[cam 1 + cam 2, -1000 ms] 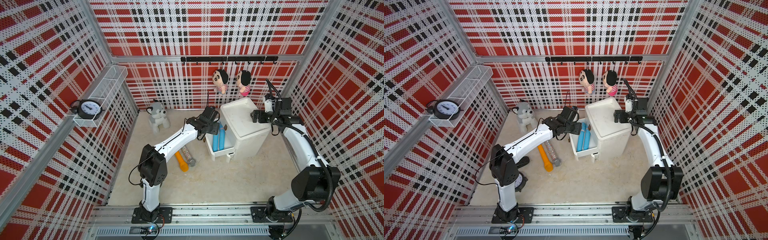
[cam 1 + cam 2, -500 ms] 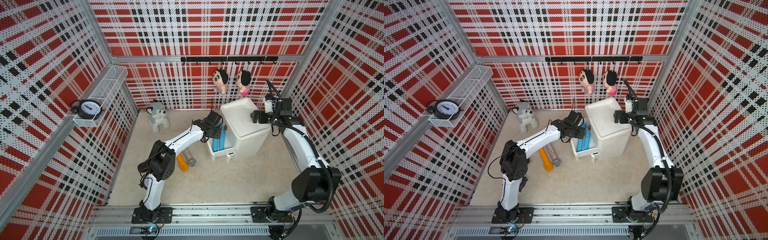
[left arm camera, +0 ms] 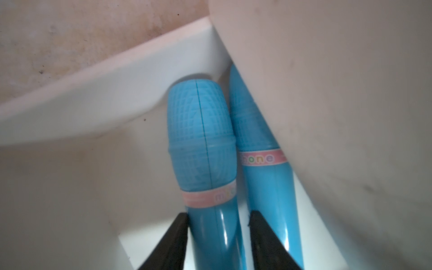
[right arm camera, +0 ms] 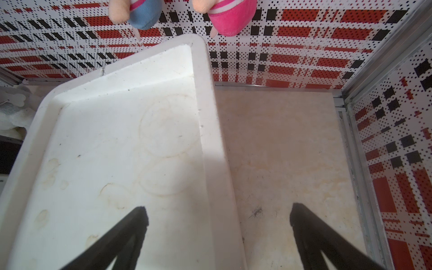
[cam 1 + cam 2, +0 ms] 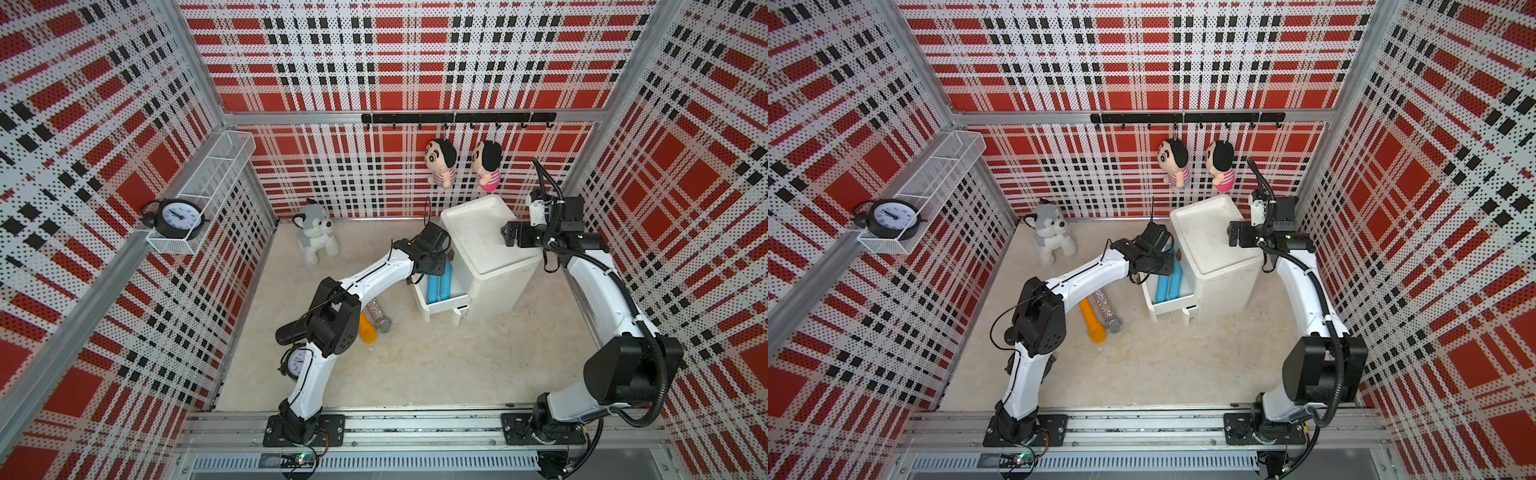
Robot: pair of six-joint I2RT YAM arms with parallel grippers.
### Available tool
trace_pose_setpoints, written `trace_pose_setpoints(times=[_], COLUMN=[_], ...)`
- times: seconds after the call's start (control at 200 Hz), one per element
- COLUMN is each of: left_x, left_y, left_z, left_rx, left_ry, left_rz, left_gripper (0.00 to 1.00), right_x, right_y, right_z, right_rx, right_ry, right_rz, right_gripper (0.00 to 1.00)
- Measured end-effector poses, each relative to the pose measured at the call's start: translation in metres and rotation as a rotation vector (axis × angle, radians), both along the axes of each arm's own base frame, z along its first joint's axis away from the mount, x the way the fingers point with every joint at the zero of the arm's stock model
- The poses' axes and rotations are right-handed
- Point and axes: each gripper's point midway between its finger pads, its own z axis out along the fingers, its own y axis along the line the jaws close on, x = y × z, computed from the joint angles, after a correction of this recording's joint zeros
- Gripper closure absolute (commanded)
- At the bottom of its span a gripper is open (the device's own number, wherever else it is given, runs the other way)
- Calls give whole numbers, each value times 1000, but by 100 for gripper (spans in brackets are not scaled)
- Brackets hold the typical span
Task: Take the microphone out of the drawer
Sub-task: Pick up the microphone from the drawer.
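Two blue microphones lie side by side in the open white drawer [image 5: 441, 309] of the white cabinet [image 5: 486, 249]. My left gripper [image 3: 218, 217] reaches down into the drawer [image 3: 93, 100] and straddles the handle of the outer microphone [image 3: 203, 140]. One finger touches the handle and a narrow gap shows at the other, so it is open. The second microphone [image 3: 261, 182] lies partly under the cabinet body. Both top views show the pair [image 5: 434, 284] [image 5: 1162, 286] below my left gripper [image 5: 434, 266]. My right gripper [image 4: 218, 215] hangs open over the cabinet top's edge, holding nothing.
An orange microphone [image 5: 368, 330] and a glittery silver one [image 5: 379, 318] lie on the floor beside the left arm. A husky plush [image 5: 316, 235] sits at the back. Two dolls [image 5: 441, 162] hang above the cabinet. A clock [image 5: 176, 214] stands on the wall shelf.
My left arm has pushed forward and down into the drawer, and its jaws have narrowed round the outer microphone's handle. The right arm has not moved.
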Motion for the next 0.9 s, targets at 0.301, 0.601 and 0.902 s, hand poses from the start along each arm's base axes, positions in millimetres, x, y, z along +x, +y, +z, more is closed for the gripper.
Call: trace_pose_setpoints(times=[0.301, 0.601, 0.902], left_x=[3, 3, 4], left_y=[0, -1, -3], left_z=[-19, -19, -20], left_rx=[29, 21, 27], left_ry=[12, 22, 21], left_rz=[27, 69, 80], left_gripper=[57, 67, 83], right_x=[0, 0, -2], right_y=[1, 1, 2], right_z=[0, 0, 0], right_rx=[2, 5, 7], right_ry=[0, 0, 5], right_rz=[2, 7, 9], right_gripper=[0, 0, 0])
